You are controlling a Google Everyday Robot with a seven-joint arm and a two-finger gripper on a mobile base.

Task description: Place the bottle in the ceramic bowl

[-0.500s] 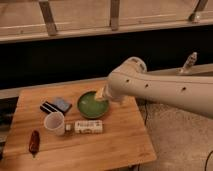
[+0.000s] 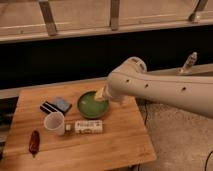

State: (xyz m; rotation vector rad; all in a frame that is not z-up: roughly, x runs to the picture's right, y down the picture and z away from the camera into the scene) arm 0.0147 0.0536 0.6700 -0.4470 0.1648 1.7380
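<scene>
— So, what is the tabletop (image 2: 117,147) like?
— Pale wood with a straight grain and square corners. Its near edge is cut off at the bottom of the view.
— And the bottle (image 2: 89,127)?
— It lies on its side near the middle of the wood. It is a short cream cylinder with a pale printed label, its small pale cap pointing left, just beside a white cup (image 2: 54,121). The bowl (image 2: 89,106) sits just beyond it, round, shallow and glossy green with a darker rim. The two are close but apart.
— Where is the hand (image 2: 101,94)?
— At the end of a smooth white arm (image 2: 165,90) that reaches in from the right. It hangs over the bowl's right rim, spread wide, holding nothing. The arm's thick rounded joint covers its far side.
— Anything hard to make out?
— Some flat dark and blue packets (image 2: 56,106) lie left of the bowl, their outlines blurred together. A long dark red thing (image 2: 34,141) lies by the near left edge; I cannot tell what it is.
— Open room?
— Bare wood right of the bottle, out to the right edge, then speckled floor (image 2: 175,142).
</scene>
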